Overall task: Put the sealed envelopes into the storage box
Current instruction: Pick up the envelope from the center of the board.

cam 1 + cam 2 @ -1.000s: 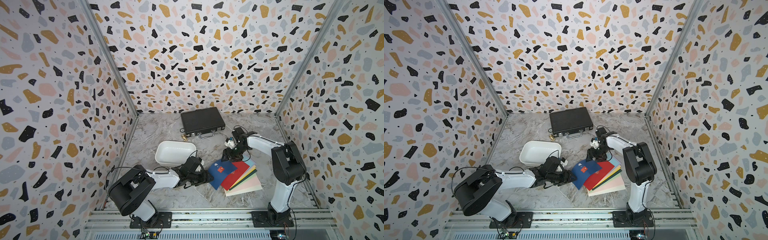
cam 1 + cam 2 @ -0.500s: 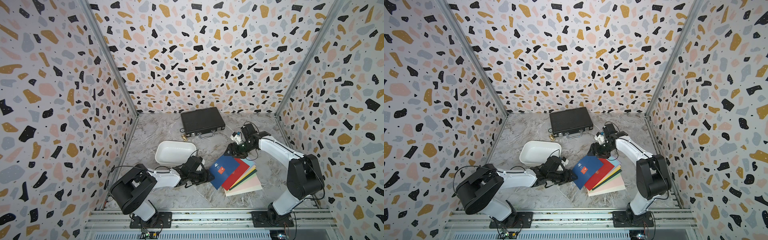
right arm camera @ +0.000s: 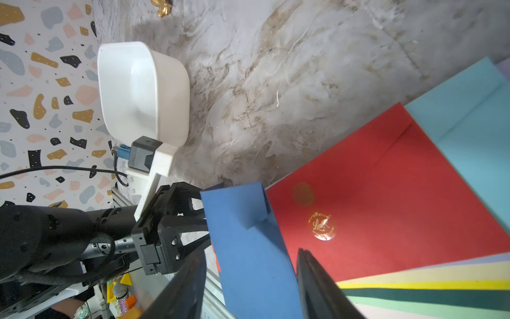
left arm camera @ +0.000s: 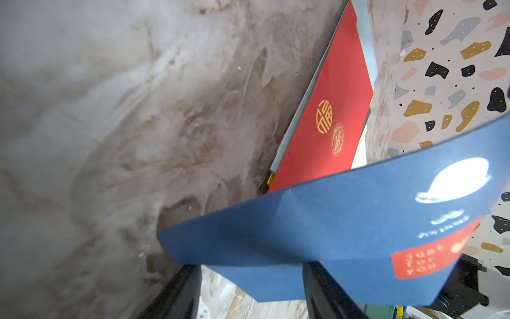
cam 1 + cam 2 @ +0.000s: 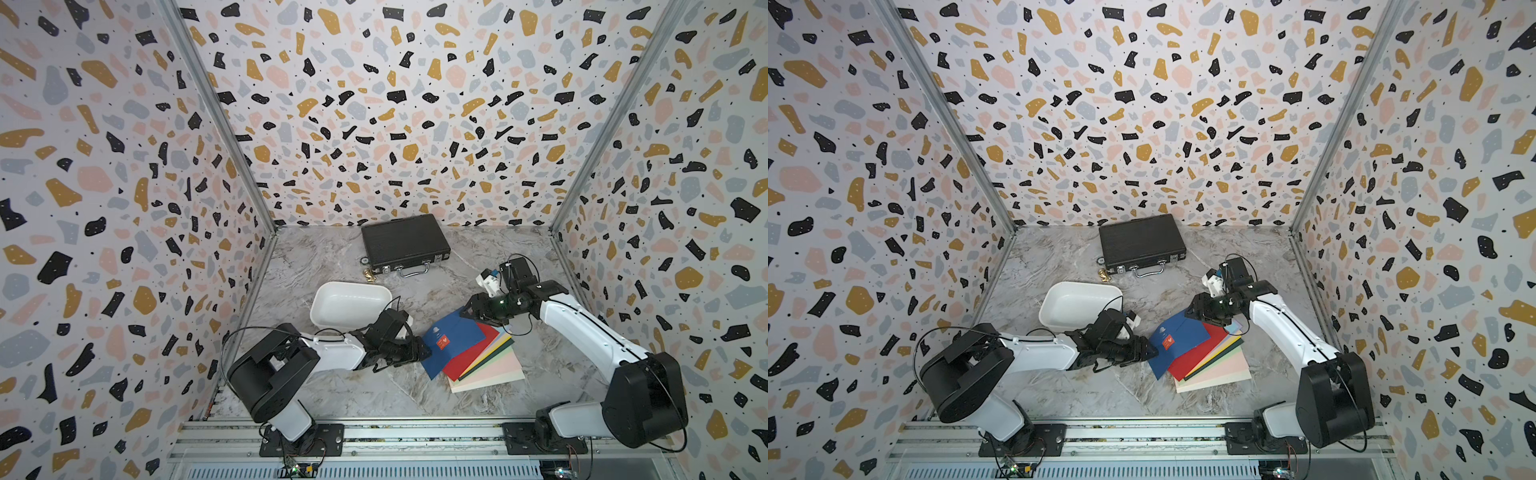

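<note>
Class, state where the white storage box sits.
In both top views, the storage box sits left of centre, in front of the black briefcase and just behind the left gripper.

You face a robot lab cell, terrazzo-print wall panels [image 5: 415, 104], aluminium corner posts [image 5: 218, 112], grey marble-print tabletop [image 5: 316, 257], slotted aluminium base rail [image 5: 415, 434].

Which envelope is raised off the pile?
The navy envelope, topmost: it curls up off the pile, while the red envelope and the paler ones beneath lie flat.
</note>
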`<state>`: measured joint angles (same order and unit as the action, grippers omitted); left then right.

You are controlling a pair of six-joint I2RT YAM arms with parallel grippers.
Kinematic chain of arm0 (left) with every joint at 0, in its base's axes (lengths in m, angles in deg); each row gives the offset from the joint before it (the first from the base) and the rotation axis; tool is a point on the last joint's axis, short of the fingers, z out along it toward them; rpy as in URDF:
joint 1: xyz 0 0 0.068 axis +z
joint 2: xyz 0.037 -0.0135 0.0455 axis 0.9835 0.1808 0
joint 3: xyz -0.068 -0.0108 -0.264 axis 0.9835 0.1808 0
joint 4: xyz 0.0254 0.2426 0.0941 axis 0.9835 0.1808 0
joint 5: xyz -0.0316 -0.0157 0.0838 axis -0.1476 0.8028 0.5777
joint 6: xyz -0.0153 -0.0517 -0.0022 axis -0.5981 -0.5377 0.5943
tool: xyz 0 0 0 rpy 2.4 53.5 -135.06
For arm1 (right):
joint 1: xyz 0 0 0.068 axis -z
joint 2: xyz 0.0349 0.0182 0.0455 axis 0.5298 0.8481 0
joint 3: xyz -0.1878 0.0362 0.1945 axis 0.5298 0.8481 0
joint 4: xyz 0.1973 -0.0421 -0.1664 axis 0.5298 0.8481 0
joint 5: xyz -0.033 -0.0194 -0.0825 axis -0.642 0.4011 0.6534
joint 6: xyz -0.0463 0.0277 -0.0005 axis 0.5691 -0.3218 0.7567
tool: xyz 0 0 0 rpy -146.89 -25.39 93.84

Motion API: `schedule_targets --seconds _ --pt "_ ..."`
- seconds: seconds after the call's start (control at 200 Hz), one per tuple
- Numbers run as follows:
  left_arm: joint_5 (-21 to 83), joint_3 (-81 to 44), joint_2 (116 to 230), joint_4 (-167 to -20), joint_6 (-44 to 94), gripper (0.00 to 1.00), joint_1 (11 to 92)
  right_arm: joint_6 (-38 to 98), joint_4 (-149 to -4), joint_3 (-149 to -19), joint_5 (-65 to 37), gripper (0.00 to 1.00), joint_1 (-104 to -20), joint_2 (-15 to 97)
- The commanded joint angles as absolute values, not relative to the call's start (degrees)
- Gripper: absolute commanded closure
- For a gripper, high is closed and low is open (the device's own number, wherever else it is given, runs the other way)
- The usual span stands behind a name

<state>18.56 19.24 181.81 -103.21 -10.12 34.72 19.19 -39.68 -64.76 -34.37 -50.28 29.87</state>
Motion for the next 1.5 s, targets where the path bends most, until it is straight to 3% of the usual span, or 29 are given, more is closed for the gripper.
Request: schedule_targets --seconds 0.0,0.466,0.601,0.861,0.906,1.166,1.352,1.497 --pt "24.79 21.40 186.46 -91.51 -8.54 0.36 34.42 17.09 -39.23 -63.20 -36.34 0.43 -50.36 27.45" --pt "25.52 20.95 188.76 -91.46 -8.15 0.37 34.42 17.08 -36.42 -62.11 -37.51 0.58 -49.49 20.35" --pt "24.95 21.03 188.53 -92.31 -8.15 0.37 34.44 18.92 -35.70 -61.15 -36.70 0.68 -49.49 21.64" --pt "23.29 20.62 183.63 -91.28 -5.65 0.37 34.49 21.98 -36.47 -60.40 -37.81 1.00 -49.49 24.06" --pt "23.29 19.28 180.20 -87.90 -4.12 0.36 34.51 22.45 -37.00 -61.00 -37.66 1.00 -49.49 23.39" --pt "36.59 -3.79 155.36 -50.55 19.74 0.23 35.23 28.51 -41.08 -63.99 -39.55 1.00 -49.66 14.44" --pt "38.93 -18.50 153.87 -39.89 41.80 0.21 36.38 36.43 -60.17 -53.72 -48.76 1.00 -51.22 3.62" --pt "31.62 -23.29 156.29 -36.77 57.26 0.21 36.44 37.47 -68.71 -49.94 -55.17 1.00 -51.67 1.98"
